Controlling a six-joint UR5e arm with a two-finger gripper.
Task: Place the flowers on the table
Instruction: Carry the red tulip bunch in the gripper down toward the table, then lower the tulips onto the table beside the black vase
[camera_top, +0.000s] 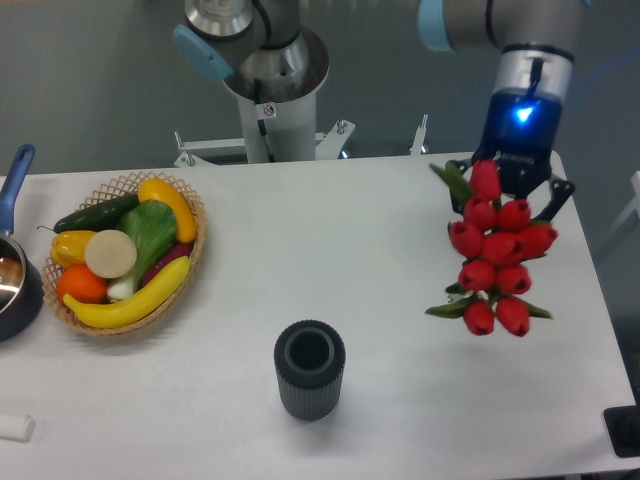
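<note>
The gripper (510, 185) is partly hidden behind the flowers (492, 250), its jaws holding them; the stems are out of sight too. The red bunch hangs above the table (380, 300) at 3 o'clock, long axis running 12 to 6, buds facing the camera, just below the gripper. A dark vase (310, 369) stands at 6, a basket (125, 250) at 9

A robot lab: the arm's metal pedestal (270, 95) is bolted behind a white table (330, 230), with a plain grey wall (90, 70) behind.
</note>
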